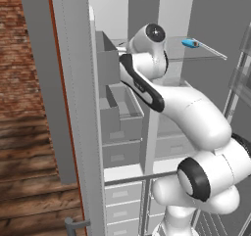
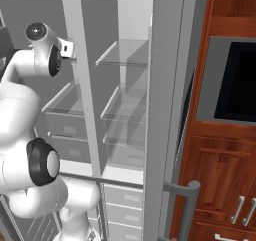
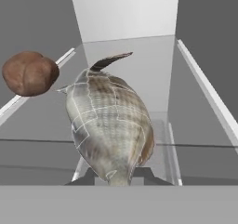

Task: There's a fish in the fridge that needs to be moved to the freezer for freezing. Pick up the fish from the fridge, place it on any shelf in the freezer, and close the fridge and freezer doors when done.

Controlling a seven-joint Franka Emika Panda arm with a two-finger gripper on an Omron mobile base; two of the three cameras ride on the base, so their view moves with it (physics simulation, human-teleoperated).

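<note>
My pincer point(image 3: 119, 181) pinching silvery scaled fish point(image 3: 109, 125) at its near end, above clear glass shelf point(image 3: 195, 121). Judge fish light, stiff, slippery; grip mid-body safer.

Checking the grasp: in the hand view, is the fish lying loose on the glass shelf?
No, the fish sits clamped in the end effector.

Fish point(image 3: 109, 125) above shelf point(image 3: 195, 121), right of brown lump point(image 3: 29, 73)

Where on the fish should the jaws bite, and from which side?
Across the narrow tail end of the fish, coming in lengthwise from behind the tail. The hand view shows it already pinched there in the gripper, its body widening away from the jaws; the brown lump sits clear.
</note>
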